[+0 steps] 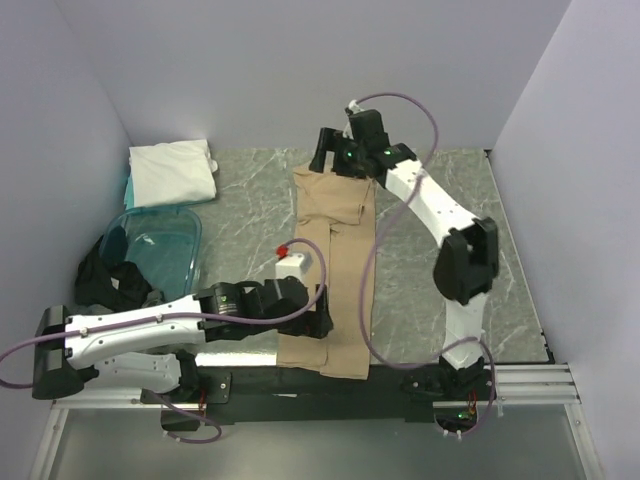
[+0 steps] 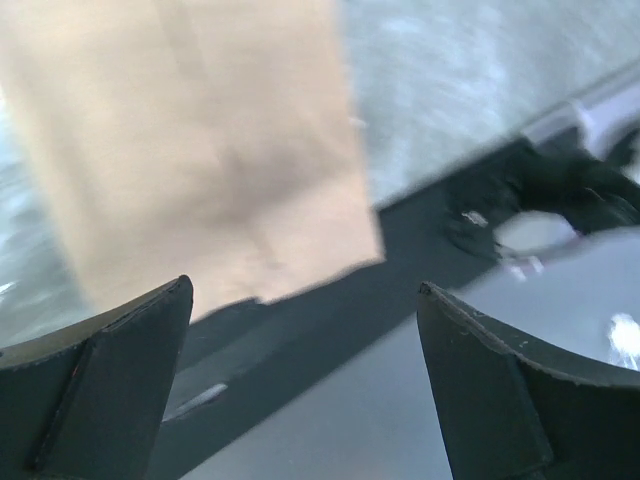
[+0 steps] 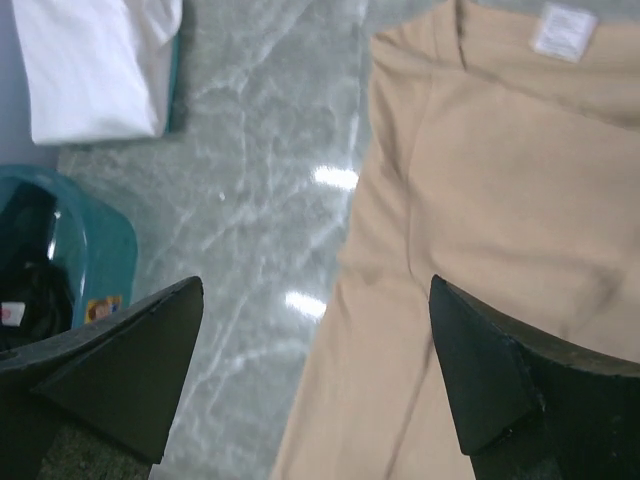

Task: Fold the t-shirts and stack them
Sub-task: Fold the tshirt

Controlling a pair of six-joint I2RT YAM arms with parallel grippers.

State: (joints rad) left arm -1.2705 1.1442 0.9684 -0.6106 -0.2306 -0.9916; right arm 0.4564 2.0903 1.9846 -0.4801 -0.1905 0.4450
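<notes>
At 6 o'clock the left hand point(image 2: 305, 286) is wide open and empty, over the near end of the tan shirt point(image 1: 335, 270), a long strip on the tabletop point(image 1: 250, 210). At 12 o'clock the right hand point(image 3: 315, 283) is wide open and empty above its collar. At 10 o'clock the white shirt point(image 1: 172, 172) lies folded.

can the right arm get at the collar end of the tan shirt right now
Probably yes: the right pincer hangs open just above the tan t-shirt by its collar, with nothing lying between them.
</notes>
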